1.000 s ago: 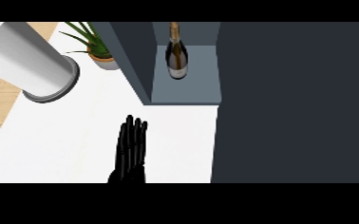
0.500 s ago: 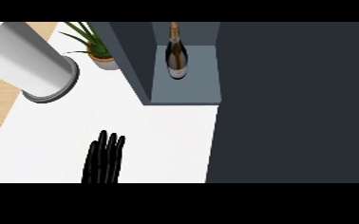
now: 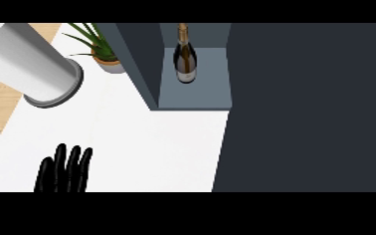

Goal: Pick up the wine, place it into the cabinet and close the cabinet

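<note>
One hand point(image 3: 64, 172) shows at the lower left edge over the white counter point(image 3: 147, 144), its fingers straight and holding nothing. The wine bottle point(image 3: 185, 59) stands upright inside the open cabinet point(image 3: 192, 92), well apart from the hand. Left of the cabinet are a potted plant point(image 3: 99, 50) and a grey cylinder point(image 3: 37, 69).

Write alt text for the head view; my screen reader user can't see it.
A wine bottle stands inside an open grey cabinet on a white counter. One black robot hand shows at the lower left edge, fingers straight, apart from the bottle. A potted plant and a grey cylinder sit at the upper left.
</note>
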Controlling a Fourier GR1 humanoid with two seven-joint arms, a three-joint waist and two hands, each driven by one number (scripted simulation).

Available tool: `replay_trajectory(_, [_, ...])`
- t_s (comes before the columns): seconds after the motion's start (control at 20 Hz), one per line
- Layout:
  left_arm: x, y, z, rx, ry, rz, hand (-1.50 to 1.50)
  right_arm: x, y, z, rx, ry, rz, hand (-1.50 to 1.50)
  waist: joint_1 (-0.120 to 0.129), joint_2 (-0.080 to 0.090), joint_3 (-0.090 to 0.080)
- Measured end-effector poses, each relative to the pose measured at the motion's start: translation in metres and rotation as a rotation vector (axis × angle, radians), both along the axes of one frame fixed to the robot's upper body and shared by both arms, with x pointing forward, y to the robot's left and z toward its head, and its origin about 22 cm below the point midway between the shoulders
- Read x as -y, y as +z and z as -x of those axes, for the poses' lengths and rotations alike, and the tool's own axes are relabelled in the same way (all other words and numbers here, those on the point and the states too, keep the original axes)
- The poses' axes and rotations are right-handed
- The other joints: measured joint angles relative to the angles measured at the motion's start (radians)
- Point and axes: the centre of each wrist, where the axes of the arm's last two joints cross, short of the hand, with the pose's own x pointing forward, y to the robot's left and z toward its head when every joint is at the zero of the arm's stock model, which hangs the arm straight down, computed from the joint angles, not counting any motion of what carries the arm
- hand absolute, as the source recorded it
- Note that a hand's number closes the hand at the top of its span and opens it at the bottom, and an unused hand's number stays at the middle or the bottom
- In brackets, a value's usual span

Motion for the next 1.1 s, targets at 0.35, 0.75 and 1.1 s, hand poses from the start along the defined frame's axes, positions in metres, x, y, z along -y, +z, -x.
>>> replay_trajectory(0.35, [-0.034, 0.015, 0.000, 0.014, 0.040, 0.005, -1.50, -0.028, -0.001, 0.008, 0.004, 0.204, 0.001, 1.50, 0.005, -0.001, 0.000])
replay_trajectory(0.75, [-0.073, 0.020, -0.003, 0.004, 0.069, -0.014, -1.50, -0.063, 0.001, 0.023, -0.041, 0.320, -0.061, 1.50, -0.001, -0.005, -0.001])
replay_trajectory(1.1, [-0.102, 0.022, -0.005, 0.001, 0.050, -0.023, -1.50, -0.086, 0.012, 0.039, -0.019, 0.244, -0.051, 1.50, -0.001, -0.007, -0.002])
